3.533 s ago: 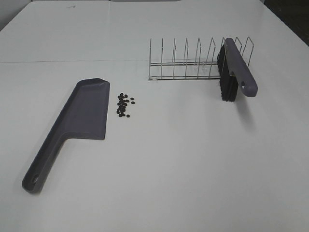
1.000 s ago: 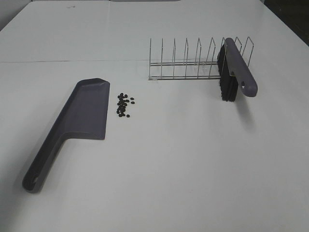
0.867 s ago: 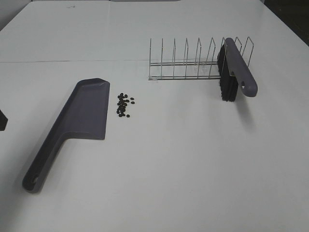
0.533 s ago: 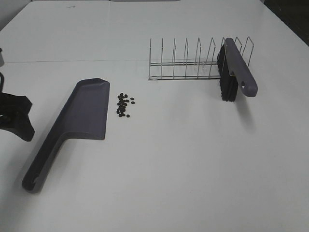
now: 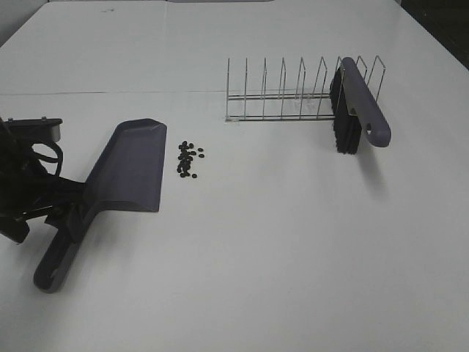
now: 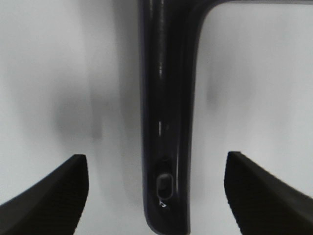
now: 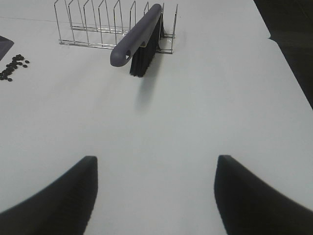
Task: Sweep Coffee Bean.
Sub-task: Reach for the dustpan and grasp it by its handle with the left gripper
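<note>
Left tool (image 6: 154,169), newly arrived and spread apart, is straddling the dustpan handle (image 6: 166,88); closing skewed is risking shoving it into beans (image 5: 189,160).

No writing, label, brand, number or sign can be read in any view. In the left wrist view a tiny pale mark (image 6: 162,206) sits by the hanging hole at the end of the dustpan handle (image 6: 166,98), too small and blurred to tell whether it is lettering. In the exterior high view a faint dark smudge (image 5: 110,10) on the far part of the surface (image 5: 293,242) cannot be read either.
</note>
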